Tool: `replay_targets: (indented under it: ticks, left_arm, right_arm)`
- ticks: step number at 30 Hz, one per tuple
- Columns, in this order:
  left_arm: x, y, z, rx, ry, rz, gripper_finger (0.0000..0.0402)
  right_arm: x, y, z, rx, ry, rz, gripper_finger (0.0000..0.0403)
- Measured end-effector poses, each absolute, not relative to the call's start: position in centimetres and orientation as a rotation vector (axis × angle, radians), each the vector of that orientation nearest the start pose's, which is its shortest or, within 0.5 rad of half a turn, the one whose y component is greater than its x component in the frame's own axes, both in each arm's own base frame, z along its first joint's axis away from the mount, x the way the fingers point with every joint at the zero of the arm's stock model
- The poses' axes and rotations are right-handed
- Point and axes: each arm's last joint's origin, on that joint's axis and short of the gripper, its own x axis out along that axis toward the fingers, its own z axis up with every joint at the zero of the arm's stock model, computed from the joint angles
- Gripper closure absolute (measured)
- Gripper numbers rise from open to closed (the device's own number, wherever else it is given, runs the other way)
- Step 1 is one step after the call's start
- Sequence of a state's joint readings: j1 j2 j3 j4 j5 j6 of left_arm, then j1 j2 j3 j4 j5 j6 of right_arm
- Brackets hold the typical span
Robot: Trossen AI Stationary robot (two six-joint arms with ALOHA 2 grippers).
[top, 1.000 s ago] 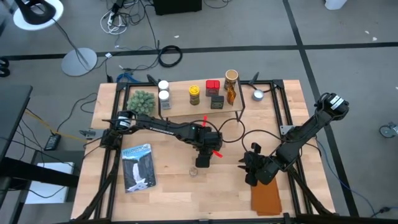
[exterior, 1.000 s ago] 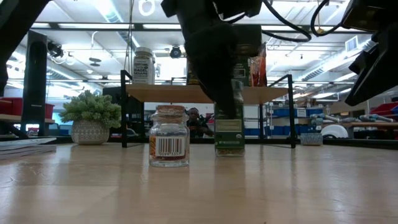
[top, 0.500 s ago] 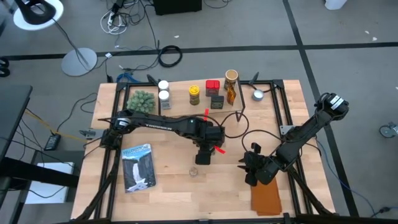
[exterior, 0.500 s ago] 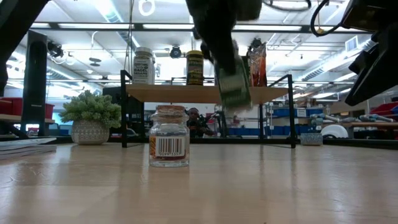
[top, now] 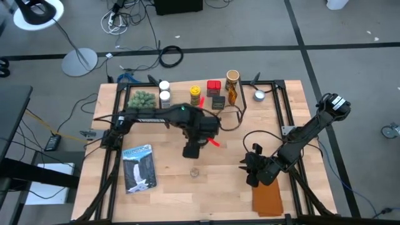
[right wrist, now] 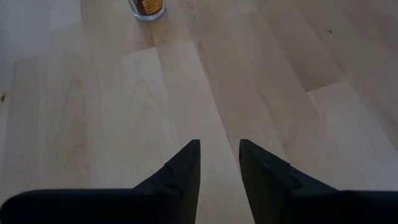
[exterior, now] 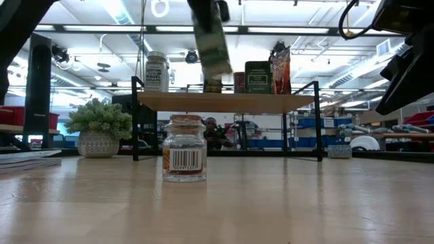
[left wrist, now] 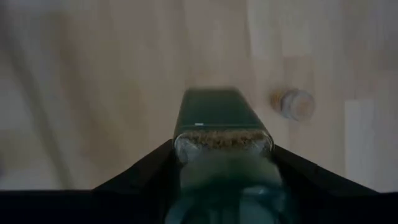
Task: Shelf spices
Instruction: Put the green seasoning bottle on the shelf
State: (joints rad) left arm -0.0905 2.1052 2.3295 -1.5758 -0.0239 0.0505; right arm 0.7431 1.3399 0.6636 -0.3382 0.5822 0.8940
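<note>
My left gripper is shut on a green-labelled spice jar and holds it high above the table's middle; the low view shows the jar tilted, above shelf height. A small cork-topped jar stands on its base on the table just near of it. The shelf at the far side carries several spices, among them a yellow-lidded jar and a red tin. My right gripper waits at the near right, open, with nothing between its fingers. My left gripper pinches the green-labelled jar's upper part, just below the lid, between its two fingers, one on each side. The fingers come from above, pointing steeply down. The jar hangs below them, lifted clear of the table and tilted.
A fuzzy green plant ball sits at the shelf's left end and a small silver cup right of the shelf. A magazine lies near left, a brown pad near right. Bare wood lies between the cork-topped jar and my right gripper.
My left gripper has risen from the table with the green-labelled jar and drifted toward the left and far edges, tipping as it went. The jar, which stood on the table right of the cork-topped jar, is now lifted clear above shelf height and tilted.
</note>
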Motion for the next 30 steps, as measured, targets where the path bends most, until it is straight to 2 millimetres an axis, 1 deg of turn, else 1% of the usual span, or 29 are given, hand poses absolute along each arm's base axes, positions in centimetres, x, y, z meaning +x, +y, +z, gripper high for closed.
replay_targets:
  ticks: [2,4,6,11,13,16,20,25,30]
  left_arm:
    - [39.7,-3.1,36.3,0.116,1.286,-0.073,0.0179]
    - [38.7,-2.5,37.3,0.107,1.279,-0.061,0.0179]
    - [37.8,-1.6,38.7,0.085,1.234,-0.038,0.0179]
    - [35.2,0.9,41.5,0.055,1.160,0.029,0.0179]
    - [34.6,2.0,42.2,0.045,1.142,0.067,0.0179]
    - [34.0,3.6,42.6,0.035,1.129,0.100,0.0179]
    - [33.5,6.0,42.8,0.020,1.127,0.141,0.0179]
    - [33.3,8.6,41.6,-0.033,1.176,0.158,0.0179]
    - [33.1,10.4,40.0,-0.073,1.235,0.167,0.0179]
  right_arm:
    - [18.5,14.8,17.6,0.217,0.774,-0.209,0.0291]
    - [18.5,14.9,17.6,0.214,0.773,-0.207,0.0291]
    - [18.5,14.9,17.6,0.214,0.772,-0.205,0.0291]
    - [18.6,14.9,17.7,0.201,0.768,-0.195,0.0291]
    - [18.6,14.9,17.7,0.198,0.768,-0.194,0.0291]
    - [18.6,14.9,17.7,0.198,0.766,-0.192,0.0292]
    - [18.6,14.9,17.7,0.199,0.765,-0.192,0.0291]
    - [18.6,15.0,17.7,0.204,0.760,-0.190,0.0292]
    - [18.6,15.0,17.7,0.204,0.760,-0.189,0.0291]
